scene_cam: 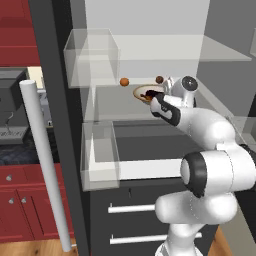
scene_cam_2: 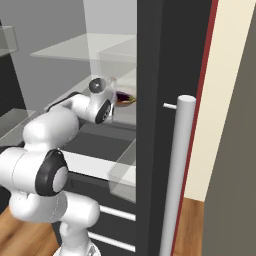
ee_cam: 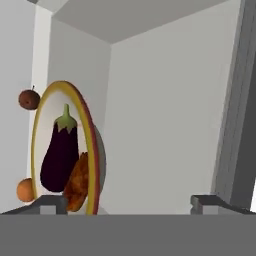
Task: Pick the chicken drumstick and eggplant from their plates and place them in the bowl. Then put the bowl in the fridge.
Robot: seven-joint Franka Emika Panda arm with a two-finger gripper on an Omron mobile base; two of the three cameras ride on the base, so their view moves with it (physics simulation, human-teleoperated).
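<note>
The bowl (ee_cam: 89, 150), tan-rimmed with a cream inside, rests on a fridge (scene_cam: 150, 50) shelf and looks turned on its side in the rolled hand view. In it lie the dark purple eggplant (ee_cam: 59, 155) and, beside it, the golden-brown chicken drumstick (ee_cam: 77, 185). My gripper (ee_cam: 129, 204) stands open at the bowl's near rim, which sits just inside one fingertip; nothing is held. From the base views the arm reaches into the fridge towards the bowl (scene_cam: 144, 92) (scene_cam_2: 126, 98). The plates are out of view.
A brown round fruit (ee_cam: 29, 99) (scene_cam: 159, 79) and an orange one (ee_cam: 25, 190) (scene_cam: 124, 81) sit on the shelf behind the bowl. Clear door bins (scene_cam: 92, 57) hang on the left. The open door's silver handle (scene_cam: 45, 165) and a second handle (scene_cam_2: 177, 175) flank the arm. Drawers (scene_cam: 132, 207) lie below.
</note>
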